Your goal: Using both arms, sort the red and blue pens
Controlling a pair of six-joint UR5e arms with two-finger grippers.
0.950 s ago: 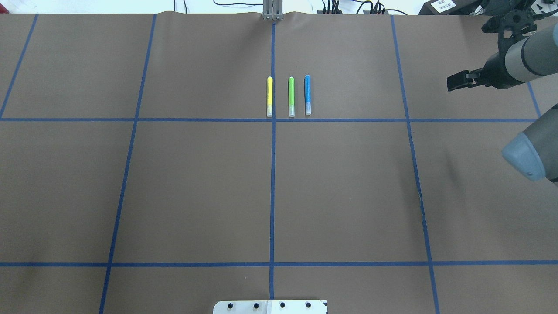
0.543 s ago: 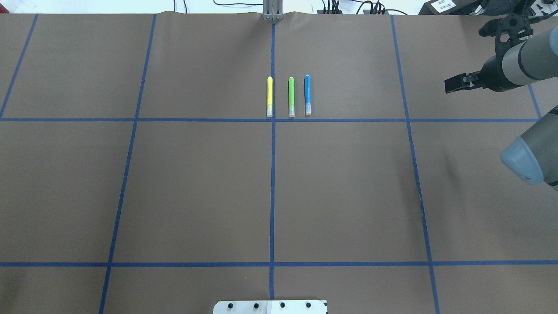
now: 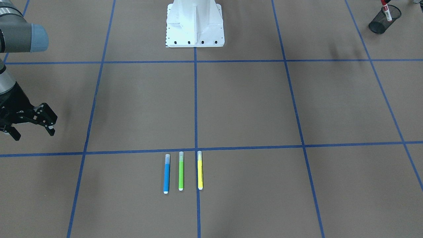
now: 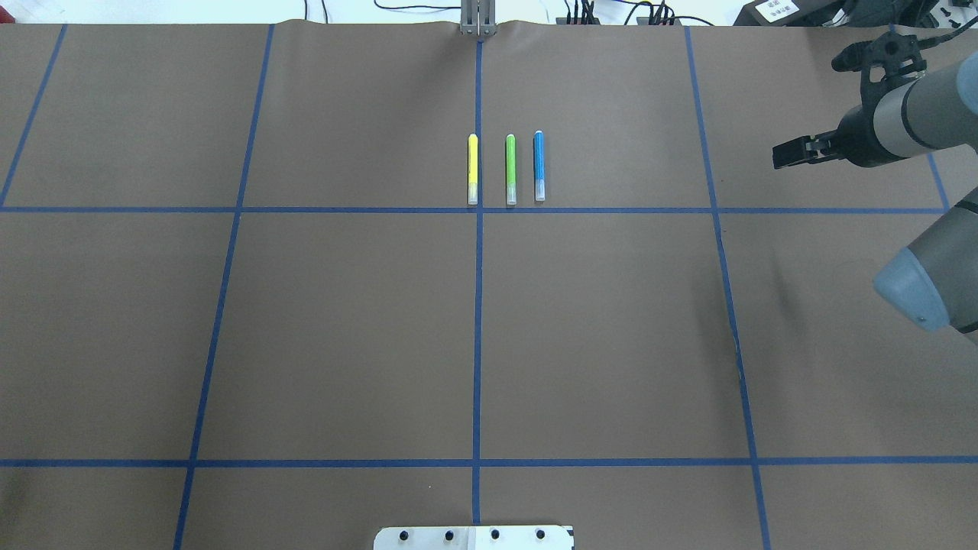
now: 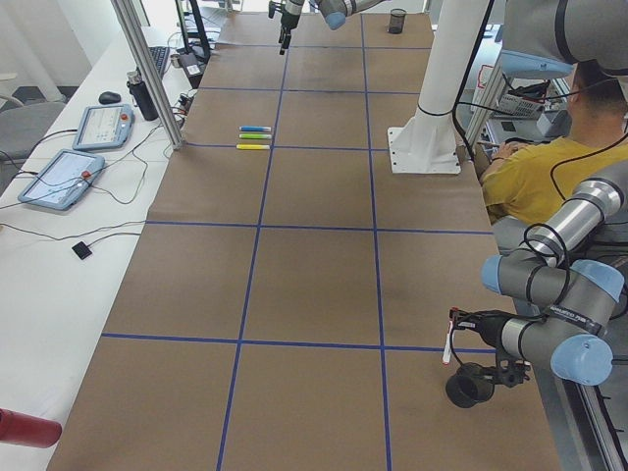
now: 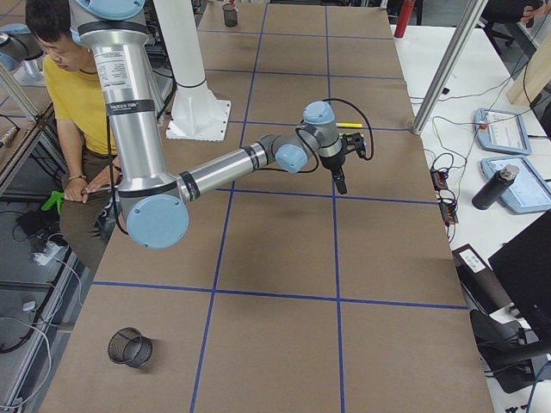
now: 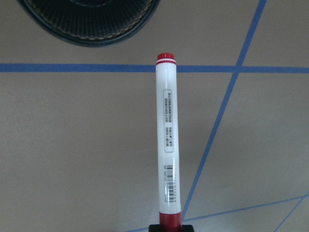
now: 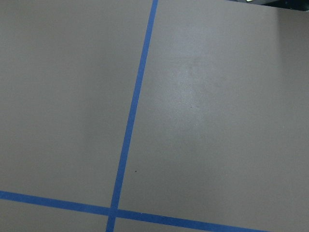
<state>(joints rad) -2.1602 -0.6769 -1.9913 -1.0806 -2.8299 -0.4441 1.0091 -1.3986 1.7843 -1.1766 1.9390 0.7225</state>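
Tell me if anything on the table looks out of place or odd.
Nothing stands out. The blue pen, green pen and yellow pen lie straight, parallel and apart in a row. The left claw holds the red pen near the cup.

You've got four markers: red marker point(image 7: 168, 140), blue marker point(image 3: 167, 174), green marker point(image 3: 181, 172), yellow marker point(image 3: 200, 171). Two mesh cups: one cup point(image 5: 469, 386), another cup point(image 5: 396, 20). Two arms: left arm point(image 5: 549, 294), right arm point(image 6: 224, 172).

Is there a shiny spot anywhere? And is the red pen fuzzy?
Right wrist view: a pale sheen on the brown paper, right of the tape line. Left wrist view: the red pen is sharp, while the mesh cup above it looks softer.
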